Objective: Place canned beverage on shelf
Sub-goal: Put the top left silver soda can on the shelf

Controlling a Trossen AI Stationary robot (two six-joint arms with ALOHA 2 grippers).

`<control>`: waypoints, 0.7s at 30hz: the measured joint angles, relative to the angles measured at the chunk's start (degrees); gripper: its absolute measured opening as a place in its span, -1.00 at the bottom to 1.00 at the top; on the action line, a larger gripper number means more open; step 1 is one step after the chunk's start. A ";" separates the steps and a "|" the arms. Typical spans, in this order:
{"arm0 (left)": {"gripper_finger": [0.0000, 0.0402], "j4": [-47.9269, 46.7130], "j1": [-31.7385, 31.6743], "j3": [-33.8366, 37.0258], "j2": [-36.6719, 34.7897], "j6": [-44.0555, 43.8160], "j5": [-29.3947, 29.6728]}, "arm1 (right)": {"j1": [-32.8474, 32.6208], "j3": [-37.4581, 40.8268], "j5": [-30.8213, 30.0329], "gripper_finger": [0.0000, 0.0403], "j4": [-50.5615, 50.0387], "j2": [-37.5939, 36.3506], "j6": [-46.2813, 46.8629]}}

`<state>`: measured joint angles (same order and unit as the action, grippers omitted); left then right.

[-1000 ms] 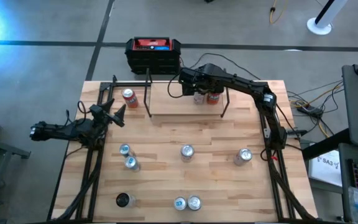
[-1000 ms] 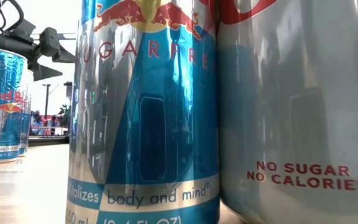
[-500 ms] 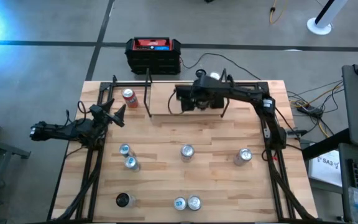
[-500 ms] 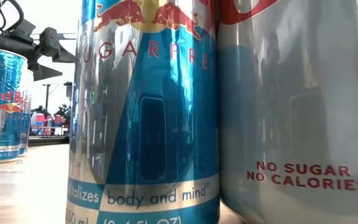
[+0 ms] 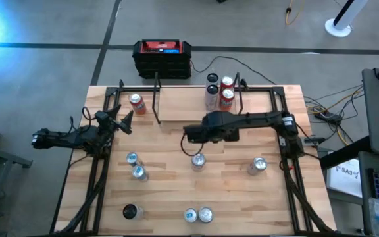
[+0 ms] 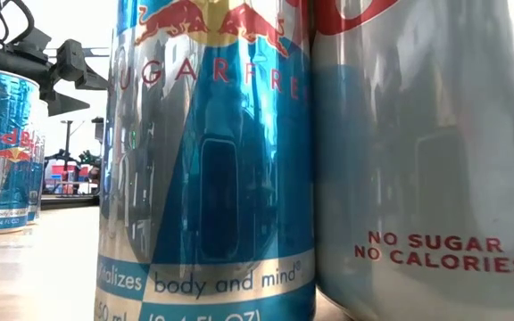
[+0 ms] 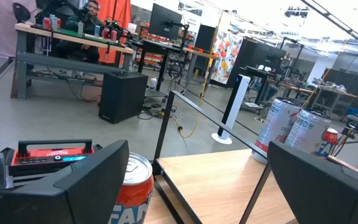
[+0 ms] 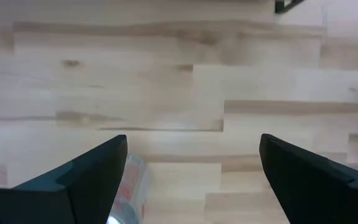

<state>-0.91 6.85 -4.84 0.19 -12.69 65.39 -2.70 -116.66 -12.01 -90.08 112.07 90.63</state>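
Bench [image 5: 176, 191]: light wood, butcher-block pattern, filling the middle of the high view and carrying everything listed below.

Shelf [image 5: 183, 108]: low rack with a light wood board and thin black posts, standing along the far part of the bench. Showing in the left wrist view as a wood board behind a black post [image 7: 225, 171].

Black box with red top [image 5: 162, 56]: sitting on the floor just beyond the bench's far edge.

Right arm: reaching from the bench's right side toward the middle, lying level above the boards. Right claw [image 5: 191, 134]: hovering over bare wood near the shelf's front edge, fingers [image 8: 92, 174] spread wide, gripping nothing, pointing down at the bench.

Left arm: waiting at the bench's left edge. Left claw [image 5: 120, 121]: fingers [image 7: 73, 180] parted wide, empty, facing the shelf.

Cans on the shelf: a cluster of four [image 5: 218, 91] standing upright at the shelf's right end, touching or nearly so; one red-topped can [image 5: 136, 103] standing alone at the left end, just ahead of the left claw.

Cans off the shelf: one silver can [image 5: 197, 160] standing just below the right claw, partly showing beside a finger in the right wrist view [image 8: 129, 186]; one [image 5: 258, 164] to the right; a pair [image 5: 135, 166] to the left; a dark-topped can [image 5: 131, 211] and a touching pair [image 5: 198, 214] near the front edge, that pair crowding the low view [image 6: 208, 160].
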 joint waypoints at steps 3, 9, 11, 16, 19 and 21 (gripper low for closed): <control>0.84 0.00 0.01 0.00 0.00 0.01 0.00 | -2.55 0.00 -0.17 0.74 0.04 0.00 1.83; 0.84 0.02 0.01 0.00 -0.01 0.00 0.00 | -7.26 -0.84 -0.35 0.74 0.74 0.02 6.92; 0.84 0.00 0.00 0.00 -0.02 0.00 0.00 | -8.41 -1.10 -1.11 0.74 0.80 0.02 9.45; 0.84 0.00 0.02 -0.01 -0.01 0.01 0.00 | -10.35 -1.48 -0.88 0.74 0.76 0.11 12.96; 0.84 0.02 0.00 0.00 -0.02 0.00 0.00 | -11.26 -2.07 0.24 0.74 0.92 0.13 13.10; 0.84 0.00 0.02 0.00 -0.01 0.01 0.00 | -12.00 -2.50 0.26 0.74 2.17 0.13 13.31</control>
<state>-0.91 6.87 -4.84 0.18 -12.68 65.39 -14.70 -119.16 -11.75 -87.91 112.20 103.94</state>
